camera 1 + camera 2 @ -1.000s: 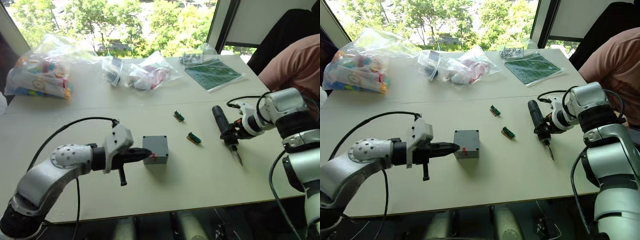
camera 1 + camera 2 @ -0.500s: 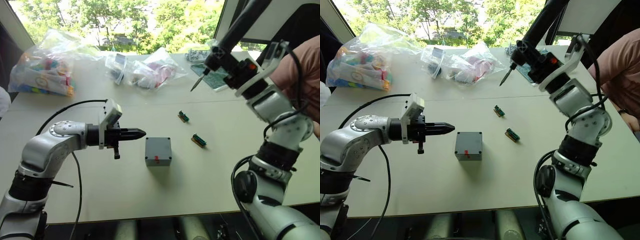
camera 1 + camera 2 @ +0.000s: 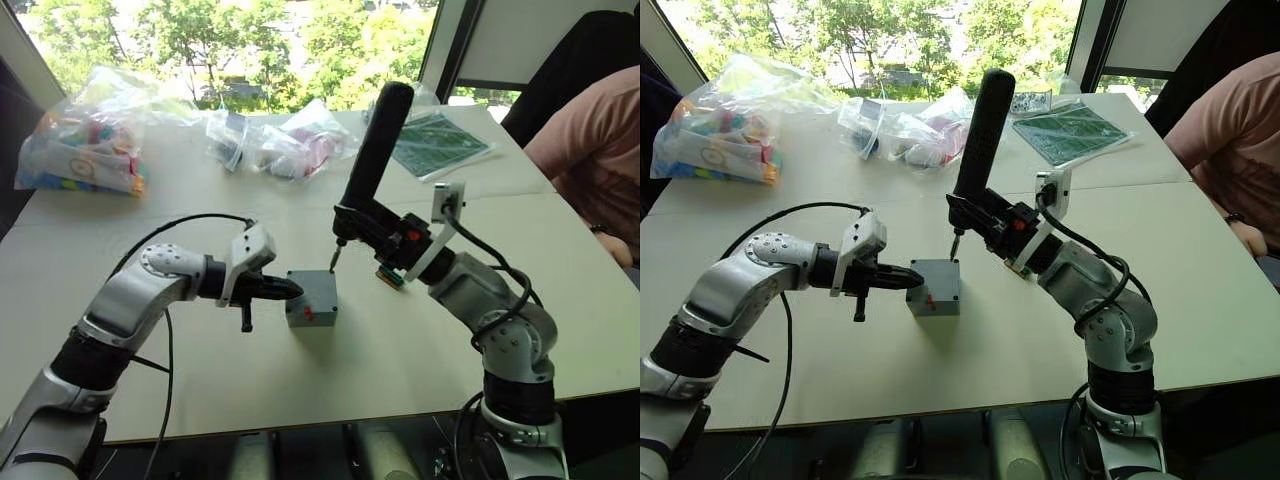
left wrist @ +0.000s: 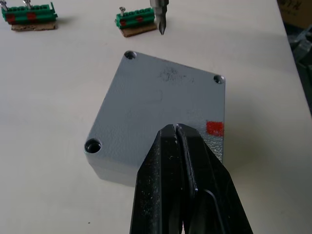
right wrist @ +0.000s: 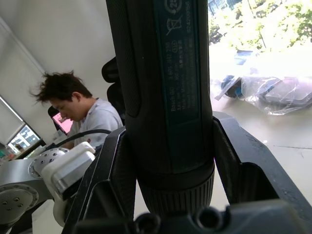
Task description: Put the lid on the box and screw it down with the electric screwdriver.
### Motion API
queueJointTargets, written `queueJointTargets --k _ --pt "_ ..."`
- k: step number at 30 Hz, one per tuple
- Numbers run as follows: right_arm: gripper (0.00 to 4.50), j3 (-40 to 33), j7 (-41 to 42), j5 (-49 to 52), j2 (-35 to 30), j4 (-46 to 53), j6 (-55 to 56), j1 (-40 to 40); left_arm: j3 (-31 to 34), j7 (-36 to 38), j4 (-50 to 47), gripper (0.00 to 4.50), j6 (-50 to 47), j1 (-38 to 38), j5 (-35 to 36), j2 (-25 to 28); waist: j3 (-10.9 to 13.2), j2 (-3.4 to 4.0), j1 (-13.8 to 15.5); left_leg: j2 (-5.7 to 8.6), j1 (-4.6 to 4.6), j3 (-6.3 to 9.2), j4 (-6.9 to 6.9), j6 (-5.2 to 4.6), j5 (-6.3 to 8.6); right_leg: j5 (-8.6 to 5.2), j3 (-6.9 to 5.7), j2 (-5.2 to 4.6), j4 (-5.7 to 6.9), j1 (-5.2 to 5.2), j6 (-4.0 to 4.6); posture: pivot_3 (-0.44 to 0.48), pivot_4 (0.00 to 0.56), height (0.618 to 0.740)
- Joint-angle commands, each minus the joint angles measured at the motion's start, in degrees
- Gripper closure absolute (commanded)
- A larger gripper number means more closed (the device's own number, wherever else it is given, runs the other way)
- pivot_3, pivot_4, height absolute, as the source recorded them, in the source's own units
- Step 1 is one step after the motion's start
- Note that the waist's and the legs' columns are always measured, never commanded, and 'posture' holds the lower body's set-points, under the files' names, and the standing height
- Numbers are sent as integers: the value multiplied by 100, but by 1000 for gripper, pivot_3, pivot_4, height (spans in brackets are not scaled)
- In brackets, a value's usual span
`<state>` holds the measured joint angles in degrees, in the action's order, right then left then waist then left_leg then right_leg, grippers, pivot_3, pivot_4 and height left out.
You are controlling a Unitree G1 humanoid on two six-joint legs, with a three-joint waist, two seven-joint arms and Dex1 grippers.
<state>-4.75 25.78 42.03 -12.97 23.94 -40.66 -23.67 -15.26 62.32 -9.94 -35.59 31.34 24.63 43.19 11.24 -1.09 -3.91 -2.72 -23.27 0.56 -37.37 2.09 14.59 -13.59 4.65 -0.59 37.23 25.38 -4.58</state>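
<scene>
Left gripper (image 4: 176,131) fingers pressed together, bracing lid (image 4: 161,107) | right gripper (image 3: 405,243) clamping electric screwdriver (image 3: 368,165) | bit hovering off-hole, risking slipping.

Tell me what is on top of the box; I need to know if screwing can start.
The grey lid sits on the box, with empty holes at three visible corners. The left gripper, jaws shut, covers the near edge and the fourth corner. The electric screwdriver hangs bit-down by a far corner.

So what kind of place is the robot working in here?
Probably an electronics lab or workshop bench by a window: a white table with bagged parts, a green circuit board, small green terminal components, and trees outside.
</scene>
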Motion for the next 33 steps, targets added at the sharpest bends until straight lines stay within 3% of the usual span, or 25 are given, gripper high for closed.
queueJointTargets --k 1,18,22,27,33 --pt "2717 141 98 -279 17 51 516 -71 -112 36 68 4500 169 -59 -268 -58 0 0 -1 0 0 0 0 0 0 2 1 0 0 -1 -3 0 150 740" --pt "2717 601 470 -1066 -55 -560 1274 157 2 18 -106 4500 49 -243 -301 -121 -2 -1 -1 0 7 0 -2 0 0 8 1 0 0 -8 -14 0 150 740" --pt "2717 1123 888 -1456 -337 -429 1499 381 -30 4 -141 4500 -5 -228 -310 -158 -4 -1 0 0 18 0 -2 0 0 7 0 -1 0 -19 -13 0 150 740" --pt "2717 1545 579 -2119 -384 -921 1473 526 -117 29 -114 4500 27 -263 -392 -179 -22 -14 -15 0 98 -2 19 -1 1 -21 2 0 -11 -90 -20 0 150 740" --pt "2717 1529 553 -2046 -245 -971 1387 558 -79 47 -85 4500 -25 -297 -396 -173 -106 -40 -4 -2 107 -1 22 -1 1 -27 2 1 -9 -96 -11 0 150 740"
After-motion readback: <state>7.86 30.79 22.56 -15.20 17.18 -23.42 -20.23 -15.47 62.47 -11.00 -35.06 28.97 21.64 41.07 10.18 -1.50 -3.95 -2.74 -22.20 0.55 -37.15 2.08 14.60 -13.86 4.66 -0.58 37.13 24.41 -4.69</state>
